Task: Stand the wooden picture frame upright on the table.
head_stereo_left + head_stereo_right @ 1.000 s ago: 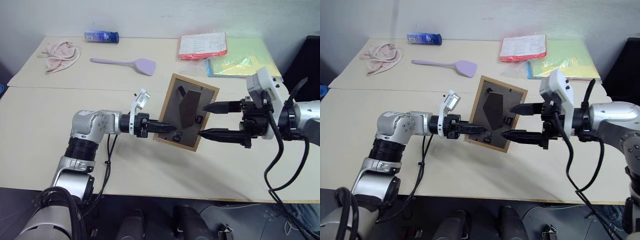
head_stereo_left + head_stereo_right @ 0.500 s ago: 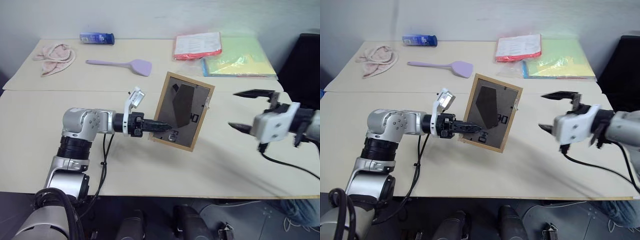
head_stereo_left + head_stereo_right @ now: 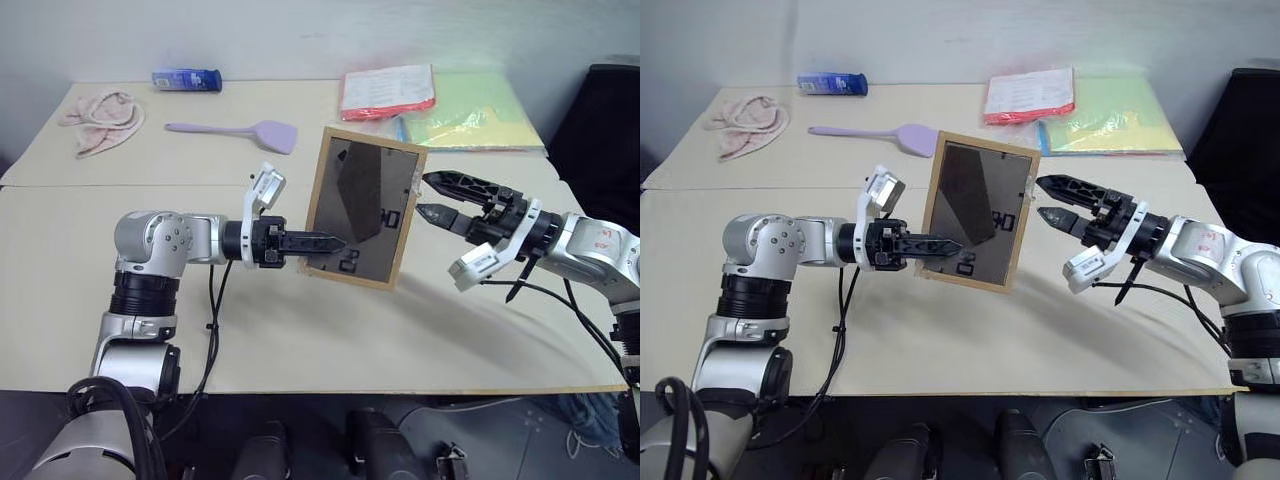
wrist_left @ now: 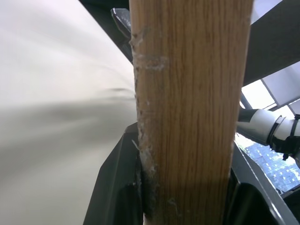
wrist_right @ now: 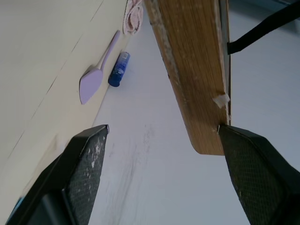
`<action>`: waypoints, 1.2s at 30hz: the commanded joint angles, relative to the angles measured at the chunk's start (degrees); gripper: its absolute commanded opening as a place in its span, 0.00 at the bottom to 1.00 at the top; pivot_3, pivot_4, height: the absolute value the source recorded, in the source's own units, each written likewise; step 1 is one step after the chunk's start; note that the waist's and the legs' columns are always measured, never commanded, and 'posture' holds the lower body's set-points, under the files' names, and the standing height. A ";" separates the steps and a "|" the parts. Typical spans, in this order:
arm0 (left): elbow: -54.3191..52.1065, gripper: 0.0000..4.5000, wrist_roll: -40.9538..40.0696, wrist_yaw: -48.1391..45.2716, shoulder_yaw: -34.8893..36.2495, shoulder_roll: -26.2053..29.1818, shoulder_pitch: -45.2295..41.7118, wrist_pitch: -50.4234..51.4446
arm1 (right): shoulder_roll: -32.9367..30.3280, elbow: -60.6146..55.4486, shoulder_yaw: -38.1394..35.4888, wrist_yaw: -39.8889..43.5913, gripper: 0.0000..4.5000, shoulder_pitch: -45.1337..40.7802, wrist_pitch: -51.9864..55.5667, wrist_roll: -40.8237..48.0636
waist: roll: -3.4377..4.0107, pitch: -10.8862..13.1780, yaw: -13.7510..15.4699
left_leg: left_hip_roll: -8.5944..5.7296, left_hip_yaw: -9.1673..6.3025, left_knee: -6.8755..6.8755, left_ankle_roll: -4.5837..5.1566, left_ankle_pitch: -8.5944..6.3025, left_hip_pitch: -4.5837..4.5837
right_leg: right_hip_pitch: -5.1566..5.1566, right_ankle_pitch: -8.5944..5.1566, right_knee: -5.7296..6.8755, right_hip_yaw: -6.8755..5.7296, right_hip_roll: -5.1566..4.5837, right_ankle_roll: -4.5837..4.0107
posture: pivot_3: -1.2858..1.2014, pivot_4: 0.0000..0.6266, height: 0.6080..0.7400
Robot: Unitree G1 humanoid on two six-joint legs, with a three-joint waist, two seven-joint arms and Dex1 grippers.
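The wooden picture frame (image 3: 364,207) hangs in the air above the middle of the table (image 3: 300,330), near the seam that runs across the top. It is tilted far back, closer to flat than upright, its dark grey back with the fold-out stand turned mostly upward. Its lower edge looks clear of the table, though how far I cannot tell.

The left gripper (image 3: 325,242) is clamped on the frame's left side edge — the left wrist view shows the wood (image 4: 187,108) sandwiched between the two black fingers (image 4: 117,187). Holding it by one side leaves the back and the opposite edge free, which seems the point: the stand has to be reached before the frame can stand alone.

The right gripper (image 3: 428,196) comes in from the right with its fingers spread and gripping nothing. Their tips are just beside the frame's right edge — the right wrist view shows the frame's corner between them, one finger (image 5: 253,154) close to the wood. Probably it is lining up to steady that edge or work the stand.

Toward the far edge lie a lilac spatula (image 3: 235,130), a pink cloth (image 3: 100,115), a blue tube (image 3: 186,79), and red and yellow-green folders (image 3: 440,100), all well apart from where the frame should land.
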 commanded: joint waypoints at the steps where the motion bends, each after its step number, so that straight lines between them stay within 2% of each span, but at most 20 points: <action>1: -1.91 0.29 -1.60 -0.47 0.53 0.56 -1.43 -0.12 | -4.42 -0.01 -1.38 -2.64 0.87 1.66 -0.62 1.00 | 0.00 0.00 0.00 | -0.01 0.00 0.00 0.01 0.00 0.00 | 0.01 0.00 -0.01 0.00 -0.01 0.00 | 0.52 0.24 1.00; 7: -1.36 0.29 -1.70 -0.74 0.19 0.75 -1.71 -0.44 | -6.63 -1.49 -0.43 -5.29 0.87 0.23 -0.92 0.84 | 0.00 0.00 -0.73 | 0.11 0.26 -0.05 0.01 -0.01 0.18 | 0.01 0.00 0.03 0.27 0.17 0.00 | 0.52 0.24 1.00; 11: -1.17 0.29 -1.92 -0.92 -0.22 0.03 -2.03 -0.37 | -3.97 -3.14 2.27 -5.57 0.87 -2.95 -0.36 -0.64 | 0.00 0.00 -1.43 | 0.17 0.37 -0.06 0.01 0.00 0.25 | 0.01 0.00 0.15 0.38 0.22 0.00 | 0.52 0.24 1.00; 18: -1.17 0.29 -2.15 -1.31 -1.37 -0.34 -2.63 -0.02 | 1.78 -3.10 8.68 -11.75 0.87 -9.58 1.20 -8.53 | 0.00 0.00 -1.64 | 0.17 0.40 -0.04 0.00 0.00 0.26 | -0.02 0.00 0.19 0.42 0.22 0.00 | 0.52 0.24 1.00; 21: -1.07 0.29 -2.06 -1.58 -1.60 0.04 -2.70 -0.01 | 2.11 -2.49 10.10 -12.96 0.75 -10.66 1.26 -9.01 | 0.00 0.00 -1.49 | 0.15 0.40 -0.04 0.00 0.00 0.26 | -0.02 0.00 0.19 0.41 0.20 0.00 | 0.52 0.24 1.00; 27: -1.19 0.29 -2.22 -1.98 -1.58 1.33 -1.95 0.16 | -0.13 -0.60 10.70 -14.22 0.34 -10.56 0.51 -8.30 | 0.00 0.00 -1.59 | 0.14 0.41 -0.03 0.00 -0.01 0.25 | -0.02 0.00 0.20 0.41 0.18 0.00 | 0.52 0.24 1.00; 29: -1.41 0.29 -2.42 -2.01 -1.72 1.74 -1.54 0.10 | -1.38 -0.43 10.84 -15.42 0.30 -10.19 -0.12 -8.68 | 0.00 0.00 -1.60 | 0.14 0.41 -0.04 0.00 -0.01 0.26 | -0.02 0.00 0.20 0.41 0.19 0.00 | 0.52 0.24 1.00; 34: -1.24 0.29 -2.23 -2.49 -2.28 2.80 -1.17 -0.49 | -2.27 0.35 11.86 -16.14 0.30 -10.44 -0.90 -8.26 | 0.00 0.00 -1.63 | 0.14 0.42 -0.03 0.00 -0.01 0.26 | -0.02 0.00 0.20 0.43 0.20 0.00 | 0.52 0.24 1.00; 36: -0.81 0.44 -2.08 -2.47 -2.07 3.16 -1.11 -0.76 | -2.32 0.70 12.01 -16.40 0.30 -10.50 -0.97 -7.92 | 0.00 0.00 -1.66 | 0.15 0.42 -0.04 0.00 -0.01 0.26 | -0.02 0.00 0.20 0.43 0.21 0.00 | 0.52 0.24 1.00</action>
